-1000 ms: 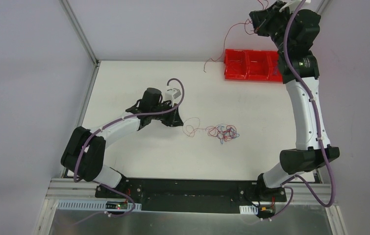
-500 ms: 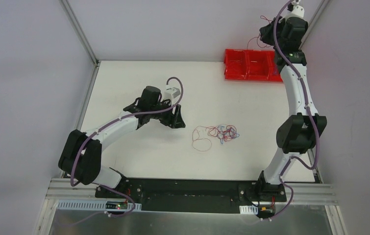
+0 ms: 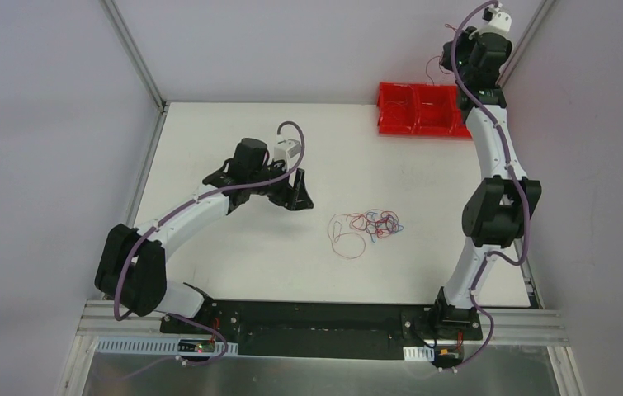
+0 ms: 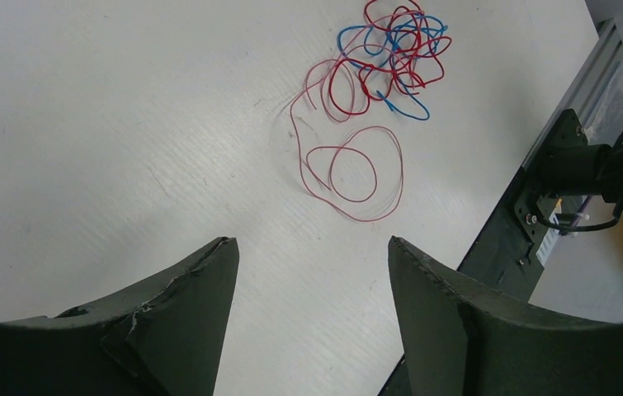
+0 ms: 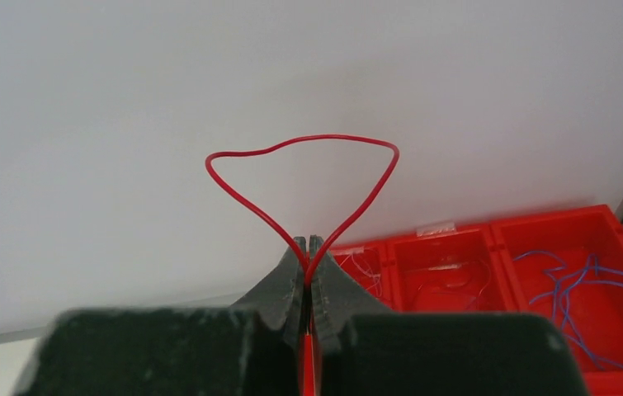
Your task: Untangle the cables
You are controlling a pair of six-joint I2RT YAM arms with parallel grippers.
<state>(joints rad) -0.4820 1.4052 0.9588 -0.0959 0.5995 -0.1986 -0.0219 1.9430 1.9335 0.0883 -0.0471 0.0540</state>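
Evidently sorting: right gripper [image 5: 309, 247] clamped on one red wire [image 5: 324, 138], held high near the red bin [image 5: 496, 256], probably to drop it there. Left gripper [image 4: 312, 247] parted, empty, hovering beside the cables [image 4: 390, 49] bunched mid-surface [image 4: 85, 124].

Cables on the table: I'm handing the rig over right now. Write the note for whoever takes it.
Left gripper: open, empty, hovering over the table, left of the tangle.
Right gripper: shut on one red cable, raised high by the red bin.
Cables: the tangle, red and blue, lies mid-table, with a loose red loop at its near-left edge.
Done: blue cables lie in one bin compartment.
Left: probably drop the held cable into the bin, then pull the tangle apart.
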